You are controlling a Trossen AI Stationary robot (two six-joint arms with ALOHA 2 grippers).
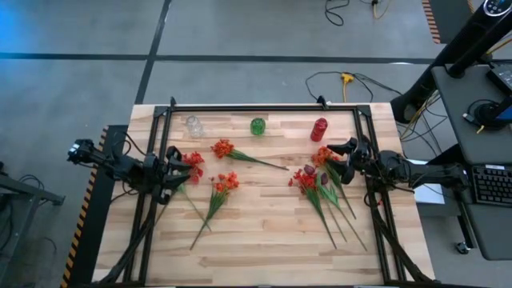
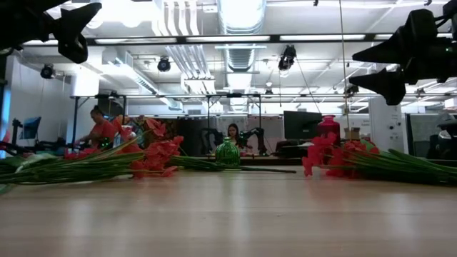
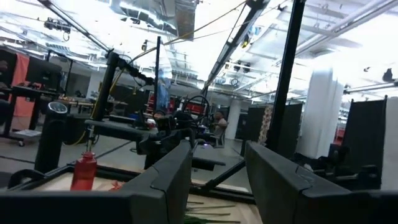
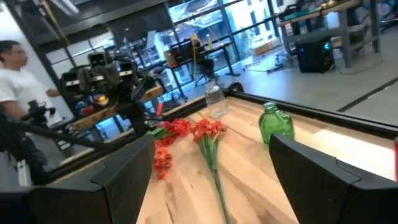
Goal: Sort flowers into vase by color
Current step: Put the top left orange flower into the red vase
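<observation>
1. High view: wooden table (image 1: 264, 248) with three vases along the far edge: clear glass vase (image 1: 193, 125), green vase (image 1: 258, 126), red vase (image 1: 319, 128). All three look empty, so sorting seems not yet begun.
2. Flowers lie flat on the table in two groups. Left and centre: a red bloom (image 1: 193, 159) just beside the left gripper (image 1: 172, 170), an orange flower (image 1: 223, 148) with its stem pointing right, and another orange flower (image 1: 227, 183) with its stem trailing toward the near edge.
3. Right group: orange, red and dark maroon tulip blooms bunched at (image 1: 308, 178), stems overlapping and fanning toward the near right corner.
4. Right gripper (image 1: 346, 158) sits at the top of that bunch, near an orange bloom (image 1: 323, 154). Right wrist view shows its fingers (image 4: 323, 177) wide apart, holding nothing.
5. Left wrist view shows the left fingers (image 3: 165, 177) spread with a gap between, nothing gripped. Low view shows both grippers raised above the table.
6. Risks: stems in the right bunch cross each other, so a pinch there could drag up two flowers or a wrong colour. Thin stems may slip or swing. Vase necks look narrow and the vases light, so a misaimed stem could tip one. Red and orange blooms look alike, so a mis-sort is likely.
</observation>
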